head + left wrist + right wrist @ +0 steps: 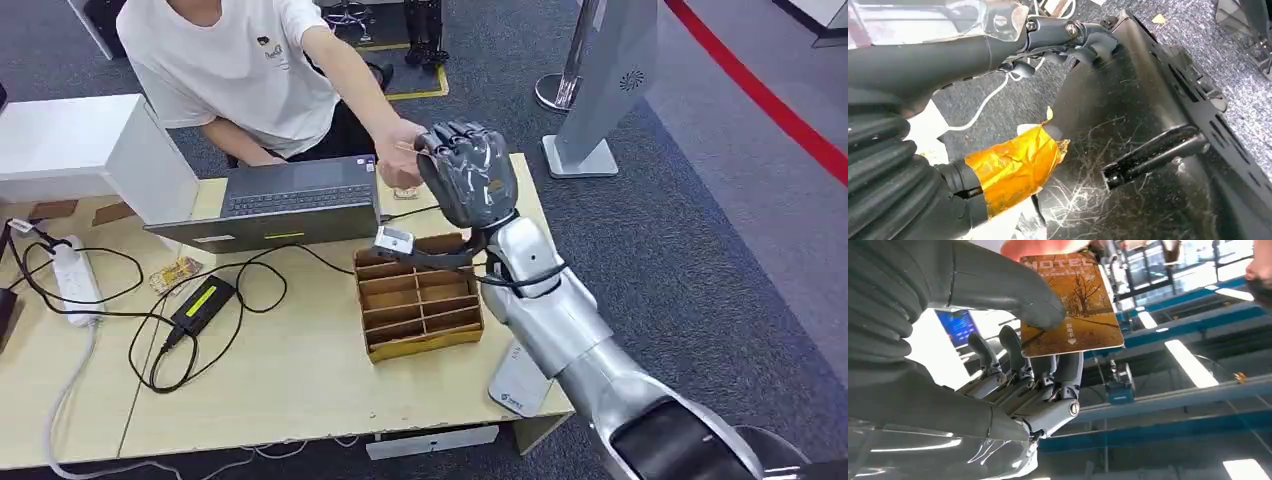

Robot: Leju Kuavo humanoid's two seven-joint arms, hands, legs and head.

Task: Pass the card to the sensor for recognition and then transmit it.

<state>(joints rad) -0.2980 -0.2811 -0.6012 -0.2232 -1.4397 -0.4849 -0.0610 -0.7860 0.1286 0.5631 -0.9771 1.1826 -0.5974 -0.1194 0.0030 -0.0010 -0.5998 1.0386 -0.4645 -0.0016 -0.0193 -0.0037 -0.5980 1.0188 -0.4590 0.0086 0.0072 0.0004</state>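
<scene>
- Two hands meet at the upper middle of the head view: our right hand (466,172), raised on its silver arm above the table's far edge, and the hand of a person (398,155) in a white shirt who reaches in from the upper left.
- We grip the card (1070,305) with the right hand; in the right wrist view the thick grey thumb (1013,287) presses its orange printed face while the darker fingers (1013,352) back it from behind.
- At the top edge of that view, the person's fingertips touch the card's far end.
- Our left hand (1013,167) appears in the left wrist view with a fingertip wrapped in orange tape; it is open.
- On the wooden table (290,380), a divided wooden tray (418,300) sits just below the raised hand, near frame centre.
- Left of centre lies an open laptop (290,200); a white power strip (75,280) and a black adapter (203,303) with looping cables lie at the left.
</scene>
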